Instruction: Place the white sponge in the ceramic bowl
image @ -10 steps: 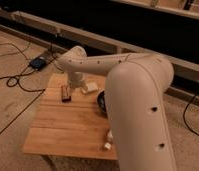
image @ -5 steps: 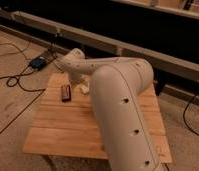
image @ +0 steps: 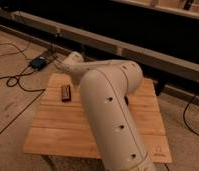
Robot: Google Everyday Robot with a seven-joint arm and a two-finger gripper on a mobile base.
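Note:
My white arm (image: 109, 105) fills the middle of the camera view, rising from the lower right and bending over the far left part of the wooden table (image: 58, 131). Its own links hide the gripper, which lies somewhere behind the bend near the table's back left. The white sponge is hidden. So is the ceramic bowl, which must be behind the arm.
A small dark brown rectangular object (image: 66, 93) lies on the table just left of the arm. On the floor at the left are black cables and a small blue box (image: 38, 63). A long dark rail (image: 143, 50) runs behind the table.
The arm's thick link has swung left across the table and farther from the camera. It now covers the pale thing beside the brown object and the dark thing on the right.

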